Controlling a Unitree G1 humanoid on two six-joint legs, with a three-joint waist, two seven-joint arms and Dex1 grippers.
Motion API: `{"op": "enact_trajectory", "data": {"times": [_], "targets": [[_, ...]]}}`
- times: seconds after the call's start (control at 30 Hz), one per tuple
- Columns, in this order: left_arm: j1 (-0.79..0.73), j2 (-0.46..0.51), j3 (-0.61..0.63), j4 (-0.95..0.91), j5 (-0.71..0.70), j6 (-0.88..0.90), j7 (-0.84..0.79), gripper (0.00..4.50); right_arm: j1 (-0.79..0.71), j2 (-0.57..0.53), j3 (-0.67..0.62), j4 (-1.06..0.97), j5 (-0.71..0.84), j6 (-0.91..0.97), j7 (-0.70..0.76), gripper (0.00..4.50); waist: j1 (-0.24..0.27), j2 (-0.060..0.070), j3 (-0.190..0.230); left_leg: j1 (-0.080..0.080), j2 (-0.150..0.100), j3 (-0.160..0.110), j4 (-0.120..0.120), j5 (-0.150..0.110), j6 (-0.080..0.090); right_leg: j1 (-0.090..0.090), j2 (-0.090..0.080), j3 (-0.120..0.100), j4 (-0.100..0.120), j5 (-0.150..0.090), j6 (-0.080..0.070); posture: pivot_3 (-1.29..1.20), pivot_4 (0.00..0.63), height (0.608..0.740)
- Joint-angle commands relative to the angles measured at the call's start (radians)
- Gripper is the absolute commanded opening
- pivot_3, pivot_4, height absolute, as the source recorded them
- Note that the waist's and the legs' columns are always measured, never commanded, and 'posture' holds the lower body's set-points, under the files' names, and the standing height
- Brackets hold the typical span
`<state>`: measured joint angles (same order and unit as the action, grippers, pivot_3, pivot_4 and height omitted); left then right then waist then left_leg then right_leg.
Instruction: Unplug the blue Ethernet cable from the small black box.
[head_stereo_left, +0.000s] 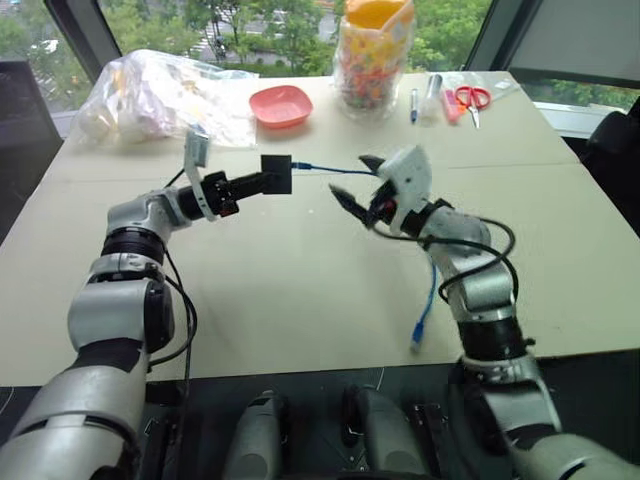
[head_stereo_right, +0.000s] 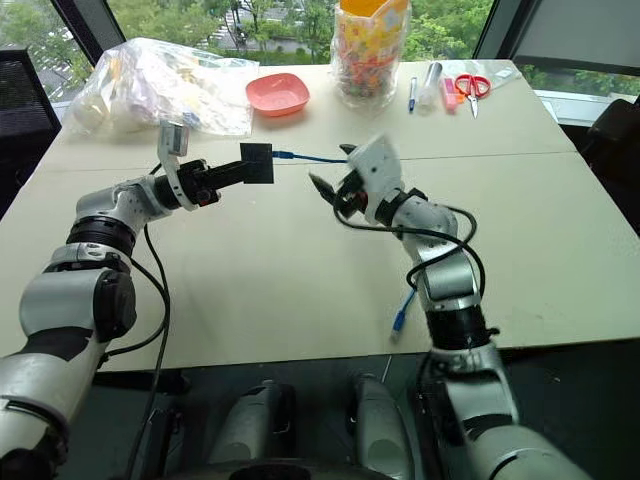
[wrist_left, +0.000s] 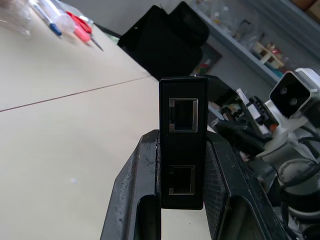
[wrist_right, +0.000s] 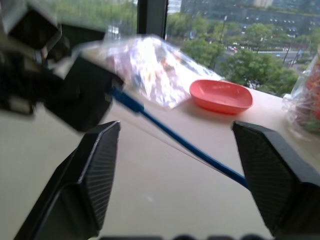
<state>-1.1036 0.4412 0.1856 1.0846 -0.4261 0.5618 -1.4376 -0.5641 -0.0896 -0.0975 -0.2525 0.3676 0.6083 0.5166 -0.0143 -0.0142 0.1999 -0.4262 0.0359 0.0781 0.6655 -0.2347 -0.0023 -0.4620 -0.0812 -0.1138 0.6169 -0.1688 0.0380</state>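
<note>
The small black box is held above the table, with my left gripper shut on it. In the left wrist view the box sits between the fingers and shows two empty ports. The blue Ethernet cable has one end at the box's far side and runs right to my right gripper. In the right wrist view the cable passes between the open right gripper without touching either pad. Past that arm the cable hangs down, its free plug near the table's front edge.
At the back of the table are a clear plastic bag, a pink bowl, a jar of colourful pieces, pens and red scissors. A black chair stands past the table.
</note>
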Motion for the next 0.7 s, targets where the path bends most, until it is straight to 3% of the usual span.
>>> {"op": "enact_trajectory", "data": {"times": [0.03,0.27,0.7], "targets": [[0.017,-0.006,0.053,-0.112,-0.069,0.084,0.005,0.49,0.046,0.093,-0.087,-0.182,0.344,0.241,-0.090,3.80,0.000,0.000,0.000,0.001,0.002,0.000,0.000,0.000,0.000,0.001,0.000,0.000,0.000,0.000,0.000,0.00,0.150,0.740],[0.089,-0.047,0.097,-0.302,-0.175,0.252,0.070,0.49,0.072,0.218,-0.128,-0.125,0.483,0.239,-0.249,3.80,0.002,0.000,0.000,0.001,0.003,0.000,0.001,0.000,0.000,0.001,0.000,0.000,-0.001,-0.001,0.002,0.00,0.150,0.740],[0.237,-0.084,0.091,-0.604,-0.318,0.410,0.166,0.49,0.047,0.200,-0.109,-0.036,0.521,0.156,-0.276,3.80,0.000,0.000,0.000,0.000,0.002,0.000,0.000,0.000,0.000,0.001,0.000,0.000,-0.001,-0.001,0.002,0.00,0.150,0.740]]}}
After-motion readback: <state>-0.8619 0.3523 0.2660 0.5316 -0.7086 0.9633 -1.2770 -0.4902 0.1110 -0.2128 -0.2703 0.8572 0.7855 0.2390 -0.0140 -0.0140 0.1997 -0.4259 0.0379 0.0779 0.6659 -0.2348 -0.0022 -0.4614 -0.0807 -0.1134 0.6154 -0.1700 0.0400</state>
